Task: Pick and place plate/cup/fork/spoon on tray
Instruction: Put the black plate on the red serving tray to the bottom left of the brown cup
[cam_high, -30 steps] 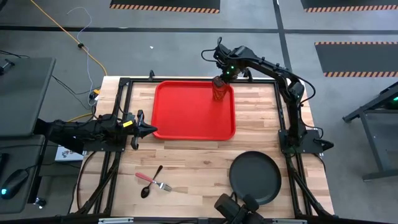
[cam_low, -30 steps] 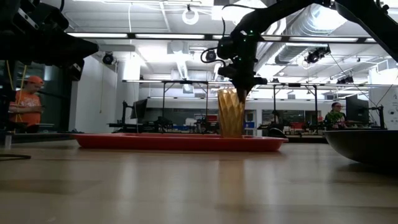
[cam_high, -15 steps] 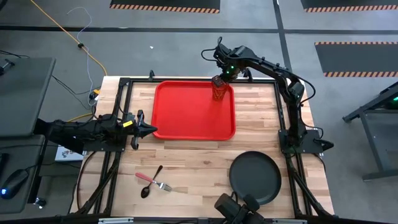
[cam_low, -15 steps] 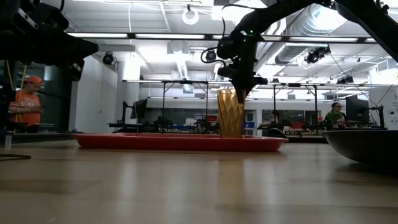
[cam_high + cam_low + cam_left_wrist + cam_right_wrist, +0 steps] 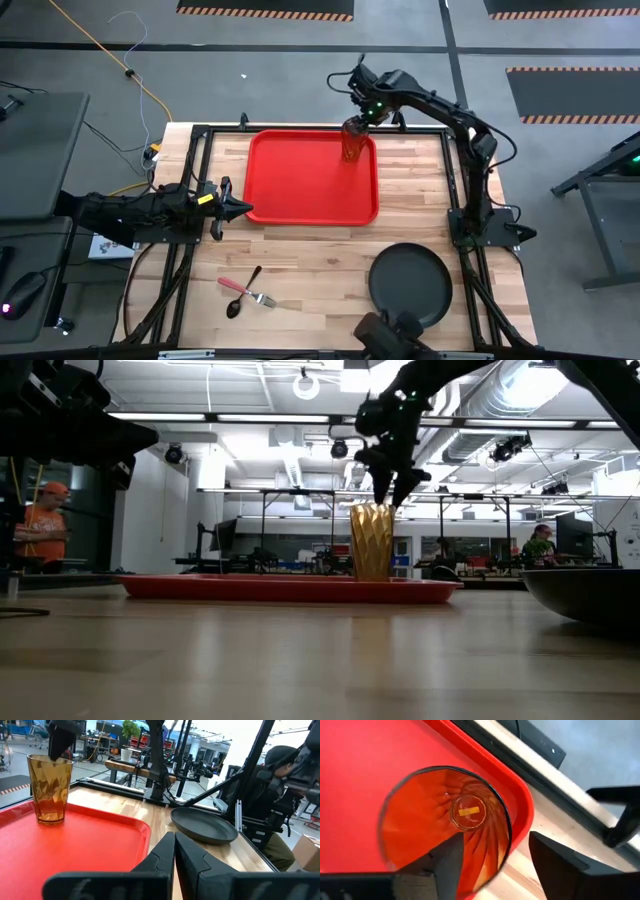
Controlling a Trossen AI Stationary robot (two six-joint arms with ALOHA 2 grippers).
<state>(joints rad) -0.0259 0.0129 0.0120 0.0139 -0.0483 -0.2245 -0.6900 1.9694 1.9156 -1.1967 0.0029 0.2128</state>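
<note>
1. The red tray [image 5: 310, 177] lies at the 12 o'clock part of the wooden table [image 5: 330, 255] in the high view, its long side running 9 to 3 o'clock.
2. The matte black plate [image 5: 410, 286] sits on the bare wood at about 5 o'clock from the tray, well apart from it. The left wrist view shows its raised rim [image 5: 204, 824] beyond the tray's corner.
3. The amber cup [image 5: 352, 142] stands upright in the tray's 1 o'clock corner, near the rim.
4. The right gripper [image 5: 390, 488] hangs directly over the cup's mouth. Its jaws are spread and grip nothing; the low view shows the fingertips just above the rim [image 5: 372, 540], which the high view cannot resolve.
5. The right wrist view looks straight down into the cup [image 5: 447, 822]: one finger [image 5: 447, 865] crosses over the opening, the other [image 5: 555, 865] lies outside the wall, toward the tray's rounded corner.
6. The left gripper [image 5: 244, 209] waits at the tray's 9 o'clock edge, near its 7 o'clock corner, jaws pressed together and empty.
7. The fork [image 5: 250, 293] and dark spoon [image 5: 242, 294] lie crossed on the wood at 7 o'clock from the tray; only the high view shows them.
</note>
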